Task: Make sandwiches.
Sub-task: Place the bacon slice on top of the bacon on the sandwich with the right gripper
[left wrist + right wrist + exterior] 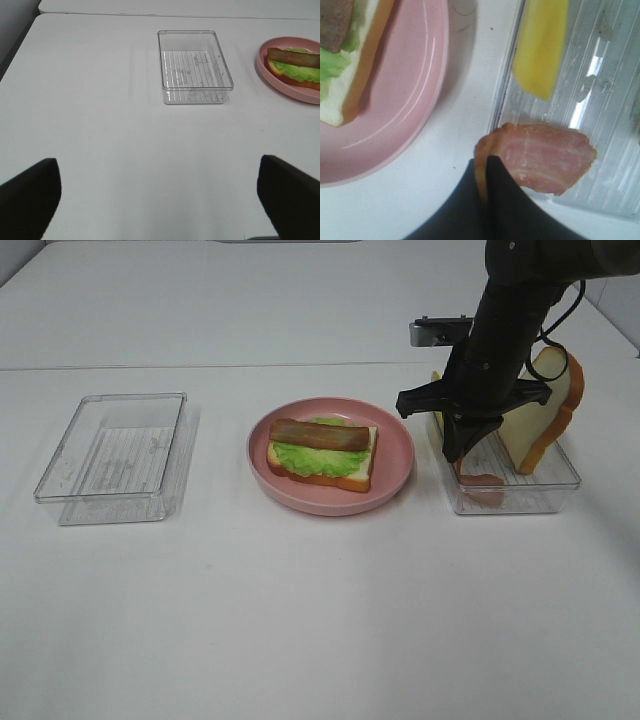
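Open-faced sandwich (322, 452) on pink plate (395, 445)

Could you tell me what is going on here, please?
The robot is putting together a sandwich. On the pink plate, a bread slice carries lettuce and a bacon strip. The right claw is down in the clear tray beside the plate, pinched on the edge of the ham slice. Cheese and another bread slice sit in that tray. The left claw is open above the table, away from the food.
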`<state>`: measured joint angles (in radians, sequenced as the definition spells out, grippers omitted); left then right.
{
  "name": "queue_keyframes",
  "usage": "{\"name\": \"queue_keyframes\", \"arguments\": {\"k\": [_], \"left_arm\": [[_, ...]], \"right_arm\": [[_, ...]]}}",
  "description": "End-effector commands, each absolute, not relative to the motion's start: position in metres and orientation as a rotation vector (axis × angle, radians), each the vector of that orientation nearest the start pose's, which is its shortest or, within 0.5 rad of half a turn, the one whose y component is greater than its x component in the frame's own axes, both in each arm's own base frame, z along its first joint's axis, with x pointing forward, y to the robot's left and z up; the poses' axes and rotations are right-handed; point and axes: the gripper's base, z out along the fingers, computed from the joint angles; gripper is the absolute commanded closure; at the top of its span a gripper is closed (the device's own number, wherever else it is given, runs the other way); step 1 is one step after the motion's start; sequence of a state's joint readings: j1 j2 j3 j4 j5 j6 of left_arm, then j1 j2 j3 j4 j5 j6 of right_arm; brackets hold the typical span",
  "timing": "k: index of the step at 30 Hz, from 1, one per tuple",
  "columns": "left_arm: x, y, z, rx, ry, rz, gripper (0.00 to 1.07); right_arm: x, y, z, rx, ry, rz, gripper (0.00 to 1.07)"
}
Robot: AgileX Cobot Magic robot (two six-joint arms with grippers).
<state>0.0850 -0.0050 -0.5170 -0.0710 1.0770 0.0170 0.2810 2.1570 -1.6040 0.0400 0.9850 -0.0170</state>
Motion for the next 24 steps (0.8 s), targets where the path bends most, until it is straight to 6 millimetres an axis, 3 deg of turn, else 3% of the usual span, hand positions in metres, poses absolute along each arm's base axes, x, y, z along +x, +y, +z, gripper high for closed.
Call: {"name": "queue_keyframes", "arguments": {"k": [1, 7, 10, 23, 24], "left_arm": [[-0.011, -0.008, 0.281, -0.063, 2.007, -0.03, 0.06], [-0.011, -0.008, 0.281, -0.063, 2.007, -0.03, 0.06], [-0.011, -0.008, 0.281, -0.063, 2.007, -0.03, 0.06], [-0.011, -0.008, 0.281, -0.063, 2.007, -0.03, 0.06], [-0.011, -0.008, 0.281, -0.063, 2.007, -0.03, 0.06]], "right_arm": [[0.412, 0.121, 0.155, -0.438, 3.039, 0.076, 1.07], [0.411, 0.121, 0.156, -0.417, 3.05, 0.077, 1.07], [0.41, 0.121, 0.166, -0.377, 3.035, 0.085, 1.07], [0.4, 0.119, 0.226, -0.357, 2.895, 0.121, 1.07], [0.397, 0.119, 0.238, -0.337, 2.869, 0.149, 1.07]]}}
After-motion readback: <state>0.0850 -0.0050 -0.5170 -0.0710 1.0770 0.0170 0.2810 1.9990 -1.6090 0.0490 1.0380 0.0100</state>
